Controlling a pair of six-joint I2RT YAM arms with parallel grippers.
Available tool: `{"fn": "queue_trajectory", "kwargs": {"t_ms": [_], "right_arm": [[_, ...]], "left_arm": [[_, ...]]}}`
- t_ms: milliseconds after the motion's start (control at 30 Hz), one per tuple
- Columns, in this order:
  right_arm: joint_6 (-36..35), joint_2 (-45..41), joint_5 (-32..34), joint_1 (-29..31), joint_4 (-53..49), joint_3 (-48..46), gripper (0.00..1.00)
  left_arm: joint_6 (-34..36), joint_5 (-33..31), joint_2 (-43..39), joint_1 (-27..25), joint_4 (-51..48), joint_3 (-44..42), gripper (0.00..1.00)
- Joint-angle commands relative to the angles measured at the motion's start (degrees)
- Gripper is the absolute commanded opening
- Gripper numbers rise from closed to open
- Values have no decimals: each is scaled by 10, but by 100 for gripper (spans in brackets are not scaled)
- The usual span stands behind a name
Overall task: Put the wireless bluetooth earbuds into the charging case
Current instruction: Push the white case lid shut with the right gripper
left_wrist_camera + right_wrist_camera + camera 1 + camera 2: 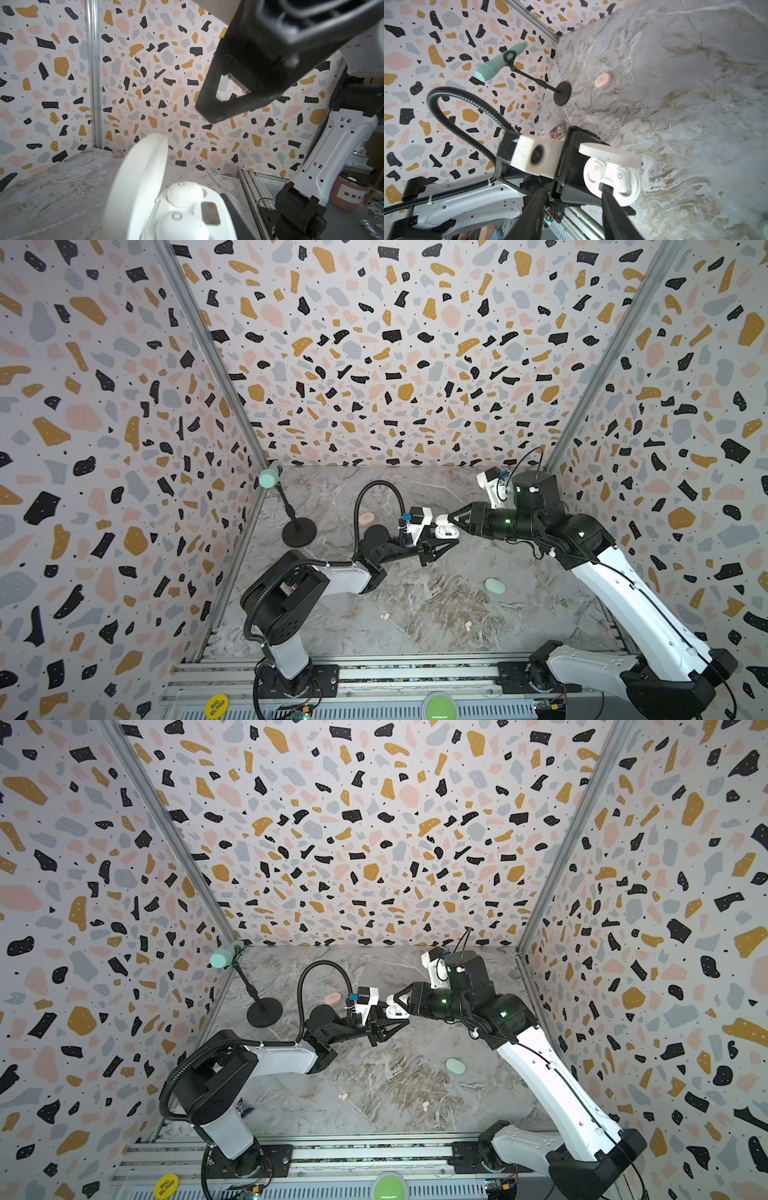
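Both white rounded earbuds (pixel 596 172) fill the white oval case (pixel 632 196) your left gripper (pixel 446 537) clamps; withdraw the parted right gripper (pixel 572 193) straight.

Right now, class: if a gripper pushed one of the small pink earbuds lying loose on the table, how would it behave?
The pink earbud looks rounded, so it would probably roll or skid rather than stay put. The table looks smooth, so little would slow it. It is tiny, so likely light and easily flicked away.
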Motion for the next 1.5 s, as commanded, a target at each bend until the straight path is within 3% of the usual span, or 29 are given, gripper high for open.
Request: {"fn": "queue_trajectory", "kwargs": {"t_ms": [0,267,533,1100,1267,1333,1367,1467], "right_arm": [[-33,17,24,-6,-44,40,51],[-64,66,-3,-45,-33,58,53],[-78,97,-40,-48,-37,58,50],[-62,56,-26,-13,-123,15,44],[-56,68,0,-11,-124,39,69],[-52,80,12,-8,-132,51,85],[-52,88,15,-5,-137,56,100],[-52,107,31,8,-153,73,99]], "left_arm": [[9,3,-12,-3,39,0,4],[-1,7,-20,-2,49,-13,4],[-3,6,-23,-3,54,-19,4],[3,6,-22,-3,42,-7,4],[4,6,-24,-3,39,-9,4],[4,5,-24,-4,35,-10,4],[5,6,-24,-3,34,-11,4],[10,6,-25,-3,28,-13,4]]}}
